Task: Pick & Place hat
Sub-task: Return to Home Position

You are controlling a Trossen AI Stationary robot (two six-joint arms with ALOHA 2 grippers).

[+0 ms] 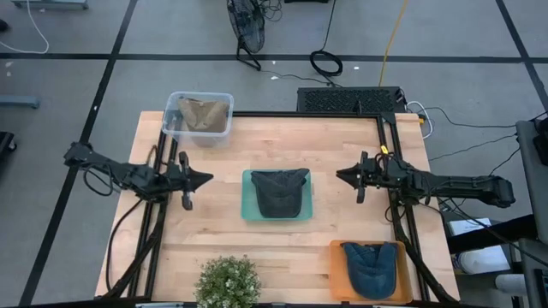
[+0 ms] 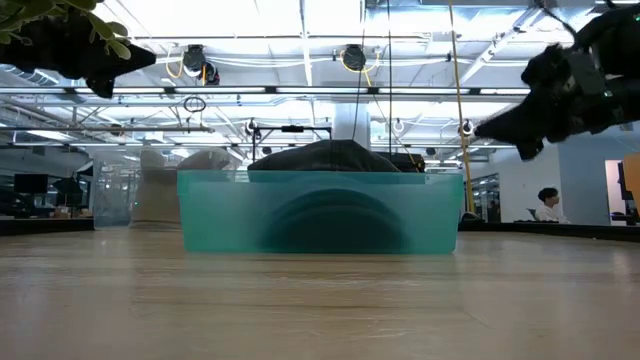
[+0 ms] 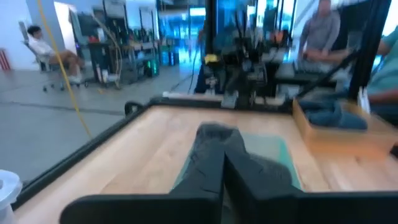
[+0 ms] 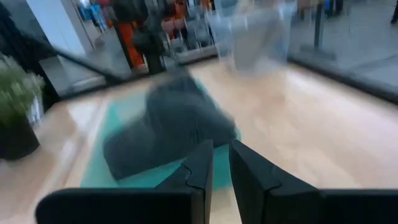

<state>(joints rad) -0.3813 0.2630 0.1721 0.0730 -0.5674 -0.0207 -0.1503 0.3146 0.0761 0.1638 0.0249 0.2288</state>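
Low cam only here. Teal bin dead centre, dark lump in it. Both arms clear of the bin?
Observer: Yes. From above, the left gripper and right gripper sit on opposite sides of the green bin, neither touching it.
Operator: Lump is the cap?
Observer: Yes, a black cap, inside the rim all round.
Operator: Other hats?
Observer: A blue cap lies in an orange bin at the right arm's table corner; a tan hat in a clear bin at the opposite edge, left arm's side.

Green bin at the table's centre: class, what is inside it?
A black cap fills the green bin, its crown rising above the rim. Whatever may lie under the cap is covered and cannot be seen.
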